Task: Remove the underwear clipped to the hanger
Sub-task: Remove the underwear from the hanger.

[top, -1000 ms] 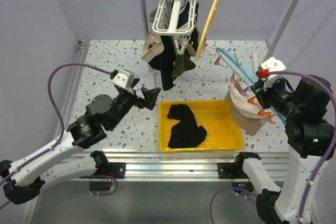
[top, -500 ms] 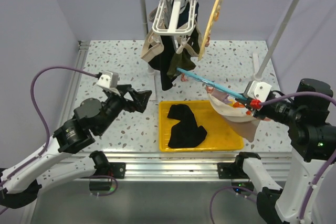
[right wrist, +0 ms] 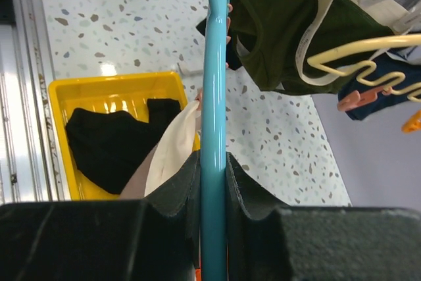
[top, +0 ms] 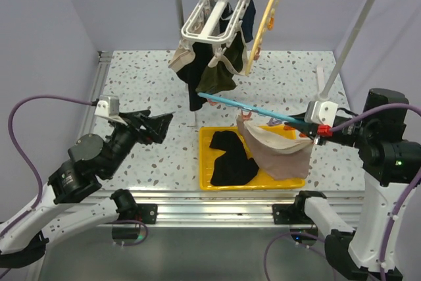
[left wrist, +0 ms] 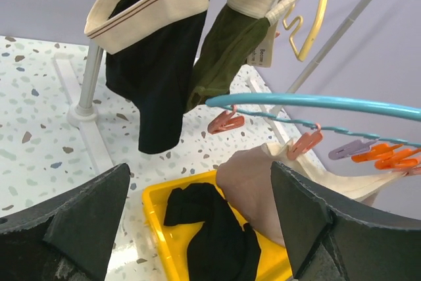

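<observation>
1. Your right gripper [top: 314, 127], at the right of the top view, has its jaws clamped on one end of the blue hanger [top: 253, 108]. The hanger lies nearly level and points toward the centre of the frame.
2. The pale pink-beige underwear [top: 276, 153] hangs from that hanger's clips and sags over the right half of the yellow tray [top: 204, 162].
3. A black underwear piece [top: 230, 161] lies crumpled in the tray's left half.
4. Your left gripper [top: 156, 127], at middle left, hovers above the speckled worktop [top: 145, 77]. Its jaws are wide apart and hold nothing, and it is well apart from the hanger.
5. At top centre, the white clip rack [top: 212, 16] carries an olive-and-cream piece [top: 217, 80] and a black piece [top: 195, 90]. A yellow hanger [top: 266, 21] hangs just beside it.
</observation>
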### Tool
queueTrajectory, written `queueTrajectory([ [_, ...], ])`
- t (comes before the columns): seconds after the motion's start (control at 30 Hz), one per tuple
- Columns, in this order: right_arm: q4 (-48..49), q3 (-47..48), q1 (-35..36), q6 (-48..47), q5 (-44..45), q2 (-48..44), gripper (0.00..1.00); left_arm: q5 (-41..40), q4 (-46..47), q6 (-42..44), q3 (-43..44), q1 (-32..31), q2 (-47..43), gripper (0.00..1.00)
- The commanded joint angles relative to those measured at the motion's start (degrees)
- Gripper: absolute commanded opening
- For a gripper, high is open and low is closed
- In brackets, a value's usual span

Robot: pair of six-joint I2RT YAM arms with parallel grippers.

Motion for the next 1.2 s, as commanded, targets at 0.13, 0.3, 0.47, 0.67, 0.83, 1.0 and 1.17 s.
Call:
queueTrajectory([
  [0.13,-8.4,-0.4,1.2,6.3,-11.2,1.3,0.0,4.0,6.5,2.7,-2.2,0.0,-3.0,0.91],
  [0.3,26.0,-7.5,7.4,41.5,-9.4,0.8,0.0,8.8,12.0,6.7,-3.0,0.0,-4.1,0.91],
  [0.47,40.8,-6.4,26.3,51.5,3.9,7.9,0.0,10.5,14.8,8.2,-2.5,0.0,-4.1,0.9],
  [0.67,50.1,1.4,36.8,58.0,16.8,17.5,0.0,8.8,10.5,7.5,-0.1,0.0,-3.9,0.85],
  [0.83,51.2,15.6,44.4,62.3,24.8,29.8,0.0,1.9,6.1,7.2,1.1,0.0,-4.7,0.81],
  [1.0,49.9,24.0,49.0,64.3,30.8,37.6,0.0,-14.3,0.7,6.7,2.1,0.0,-1.8,0.84],
  [1.17,48.5,31.9,51.6,65.4,35.6,44.4,0.0,-23.0,-3.4,5.4,6.2,0.0,4.2,0.89],
])
